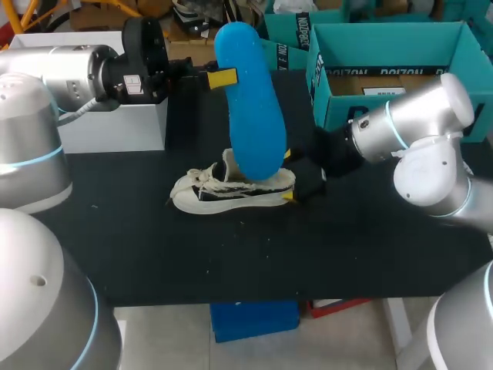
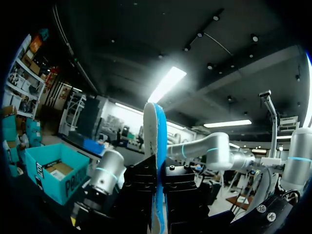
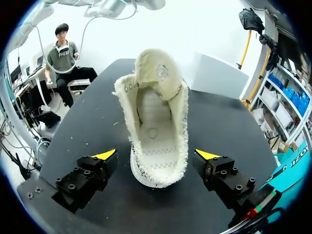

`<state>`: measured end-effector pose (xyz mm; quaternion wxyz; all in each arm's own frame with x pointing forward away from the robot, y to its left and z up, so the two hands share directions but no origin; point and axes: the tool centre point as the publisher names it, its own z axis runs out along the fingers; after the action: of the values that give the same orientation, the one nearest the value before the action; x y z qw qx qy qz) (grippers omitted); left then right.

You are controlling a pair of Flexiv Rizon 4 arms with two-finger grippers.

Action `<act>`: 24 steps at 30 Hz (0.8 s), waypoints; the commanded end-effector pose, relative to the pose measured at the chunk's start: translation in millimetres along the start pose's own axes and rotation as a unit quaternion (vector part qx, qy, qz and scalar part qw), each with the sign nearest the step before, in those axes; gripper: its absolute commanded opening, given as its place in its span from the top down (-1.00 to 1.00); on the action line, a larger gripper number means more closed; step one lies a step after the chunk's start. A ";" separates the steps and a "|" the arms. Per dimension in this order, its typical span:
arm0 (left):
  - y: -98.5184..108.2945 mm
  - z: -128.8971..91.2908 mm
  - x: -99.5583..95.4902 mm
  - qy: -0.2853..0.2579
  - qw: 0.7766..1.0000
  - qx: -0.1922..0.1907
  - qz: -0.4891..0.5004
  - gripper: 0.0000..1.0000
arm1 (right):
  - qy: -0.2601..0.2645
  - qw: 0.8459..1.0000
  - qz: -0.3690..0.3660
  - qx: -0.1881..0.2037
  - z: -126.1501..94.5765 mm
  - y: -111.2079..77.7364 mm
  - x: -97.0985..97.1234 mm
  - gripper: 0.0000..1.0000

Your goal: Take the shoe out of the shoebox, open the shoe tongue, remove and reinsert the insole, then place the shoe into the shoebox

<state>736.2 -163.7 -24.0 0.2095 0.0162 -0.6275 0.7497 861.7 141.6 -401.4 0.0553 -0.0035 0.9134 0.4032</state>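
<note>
Blue insole (image 1: 250, 116), one, clamped in left pincer (image 1: 225, 78); right pincer (image 3: 156, 154) apart (one shoe (image 3: 157, 112) between).

Bare table (image 1: 231, 258) free on robot's side of shoe (image 1: 231, 191), blue insole (image 1: 248, 100) standing over its heel, gaps between heel and right fingers (image 3: 104, 156), shoebox (image 1: 333, 85) behind.

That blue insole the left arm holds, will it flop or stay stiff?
Probably fairly stiff: the blue insole looks straight with the left tool gripping only near one end. Likely light too: edge-on it looks thin.
</note>
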 end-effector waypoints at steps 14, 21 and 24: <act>1.6 0.5 0.6 -0.001 1.000 0.001 0.001 1.00 | 0.009 0.999 0.022 -0.026 16.9 -17.7 1.9 -1.00; 1.6 0.5 0.6 -0.001 1.000 0.001 0.001 1.00 | 0.010 0.999 0.026 -0.029 19.7 -19.3 2.0 -1.00; 1.6 0.5 0.6 -0.001 1.000 0.001 0.001 1.00 | 0.010 0.999 0.026 -0.025 15.0 -19.3 1.8 -1.00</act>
<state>736.2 -163.7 -24.0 0.2095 0.0162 -0.6275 0.7497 861.9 140.6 -427.2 0.0357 0.0142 0.9017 0.4306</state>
